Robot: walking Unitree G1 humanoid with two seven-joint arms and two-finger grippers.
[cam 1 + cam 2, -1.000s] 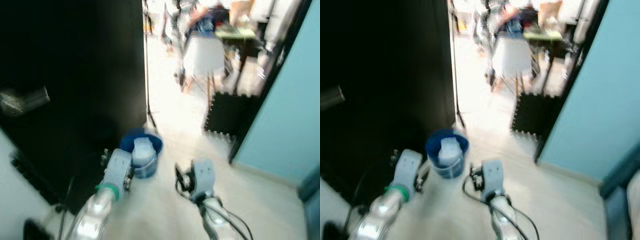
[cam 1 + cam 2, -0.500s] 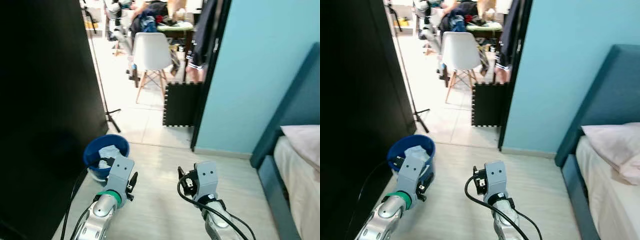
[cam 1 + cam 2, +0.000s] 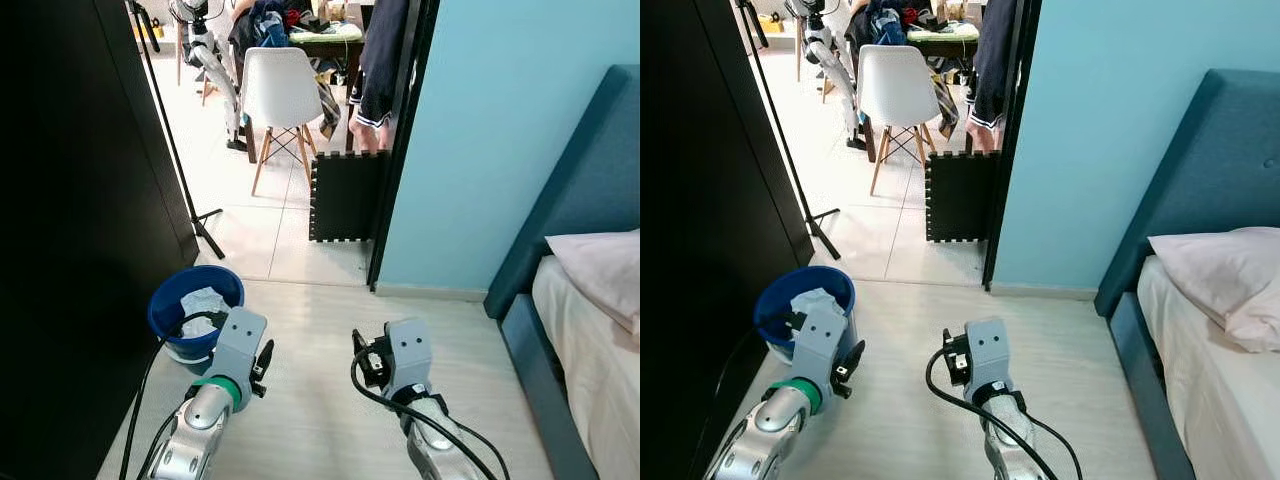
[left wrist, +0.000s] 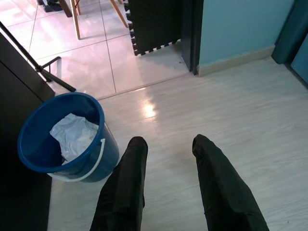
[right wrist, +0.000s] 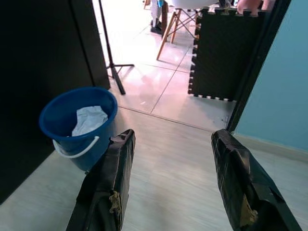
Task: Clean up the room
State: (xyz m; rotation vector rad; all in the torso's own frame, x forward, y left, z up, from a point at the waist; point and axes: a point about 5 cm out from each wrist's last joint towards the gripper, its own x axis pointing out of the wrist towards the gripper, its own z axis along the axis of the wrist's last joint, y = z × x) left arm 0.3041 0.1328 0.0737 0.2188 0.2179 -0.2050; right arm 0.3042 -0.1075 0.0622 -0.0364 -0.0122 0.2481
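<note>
Head views: both arms reach forward over pale plank floor (image 3: 320, 340). A blue bucket (image 3: 170, 305) stands against the black wall panel (image 3: 70, 250), partly hidden behind the left arm; crumpled white paper (image 3: 203, 300) lies inside. Beyond, a doorway leads to tiled floor, a white chair (image 3: 278, 90) and a black foam mat (image 3: 345, 195). The bed (image 3: 1215, 330) is cut off at right. No writing is legible.

Left wrist view: left gripper (image 4: 168, 166), fingers apart and empty, above open floor beside the bucket.

Right wrist view: right gripper (image 5: 171, 166), fingers wide and empty, bucket nearby.
</note>
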